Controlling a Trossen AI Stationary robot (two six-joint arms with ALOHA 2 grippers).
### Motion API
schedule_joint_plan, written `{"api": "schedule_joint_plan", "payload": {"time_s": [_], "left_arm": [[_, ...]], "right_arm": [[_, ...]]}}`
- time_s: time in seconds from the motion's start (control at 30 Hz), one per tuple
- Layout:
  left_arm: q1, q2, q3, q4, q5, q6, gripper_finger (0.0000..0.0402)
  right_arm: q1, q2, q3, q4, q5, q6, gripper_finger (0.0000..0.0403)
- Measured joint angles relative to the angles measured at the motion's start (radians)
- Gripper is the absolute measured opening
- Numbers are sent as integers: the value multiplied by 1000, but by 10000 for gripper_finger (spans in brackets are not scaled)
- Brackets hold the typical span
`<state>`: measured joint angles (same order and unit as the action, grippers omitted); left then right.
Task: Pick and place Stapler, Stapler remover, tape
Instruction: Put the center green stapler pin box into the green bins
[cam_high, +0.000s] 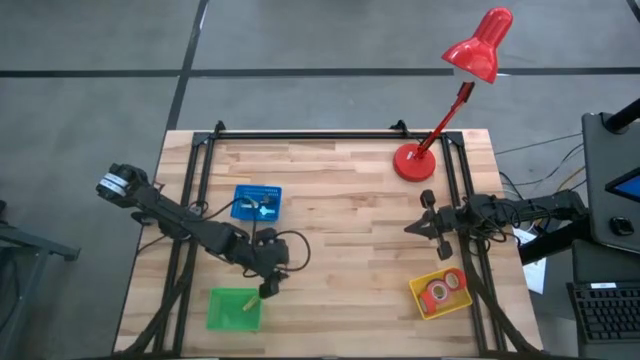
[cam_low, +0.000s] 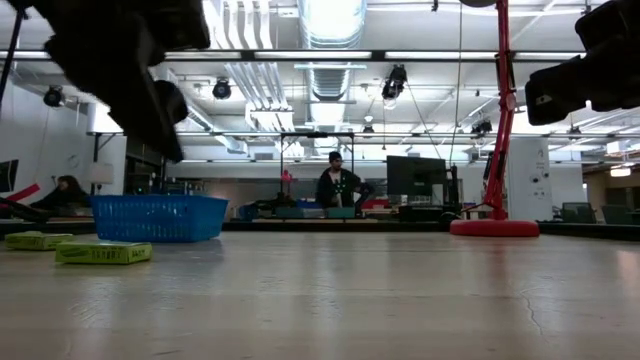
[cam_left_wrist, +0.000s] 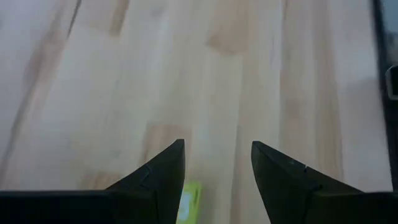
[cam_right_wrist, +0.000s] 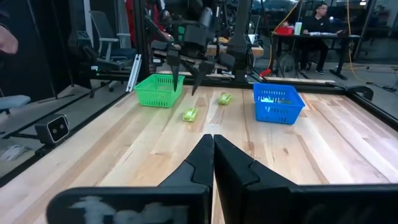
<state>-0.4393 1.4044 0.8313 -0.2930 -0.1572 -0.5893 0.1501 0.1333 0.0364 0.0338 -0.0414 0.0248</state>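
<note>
Wooden worktop (cam_high: 340, 240) with three baskets: green basket (cam_high: 214, 312) at near left, blue basket (cam_high: 243, 191) farther back on the left, yellow basket (cam_high: 414, 291) at near right. Red tape (cam_high: 437, 293) rolls already lying inside the yellow basket. Contents of the blue basket too small to tell; no stapler or staple remover clearly made out anywhere.

Left gripper (cam_high: 268, 288) hanging just beside the green basket's right rim, jaws part open, pointing down at bare wood. Small yellow-green box (cam_left_wrist: 189, 202) on the worktop below them, nearer one finger than the other, mostly hidden. Second such box (cam_right_wrist: 224, 98) near the blue basket.

Right gripper (cam_high: 425, 226) waiting at mid right, beyond the yellow basket, jaws pressed together, holding nothing.

Likely trouble from here:
- Descending with the box off-centre: one finger landing on top of it, or nudging it away across smooth wood.
- Closing on a thin, flat box lying low: fingertips scraping the worktop, or slipping over the top edge.
- Swinging toward the green basket so close by: clipping its rim and shoving the light basket aside.
</note>
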Motion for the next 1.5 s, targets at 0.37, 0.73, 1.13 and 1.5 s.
{"api": "schedule_joint_plan", "payload": {"time_s": [0.37, 0.73, 1.13, 1.5], "left_arm": [[-1, 0, -2, -166, -26, -48, 186], [-31, 126, 0, -160, -6, -17, 186], [-41, 211, 15, -153, 25, 11, 222], [-42, 225, 21, -151, -10, 9, 149]], "right_arm": [[0, 0, 0, 0, 0, -1, 9], [0, 2, 0, 0, 0, 0, 9], [-1, 1, 0, -1, 0, 0, 9], [0, 0, 0, -1, 0, 0, 8]]}}
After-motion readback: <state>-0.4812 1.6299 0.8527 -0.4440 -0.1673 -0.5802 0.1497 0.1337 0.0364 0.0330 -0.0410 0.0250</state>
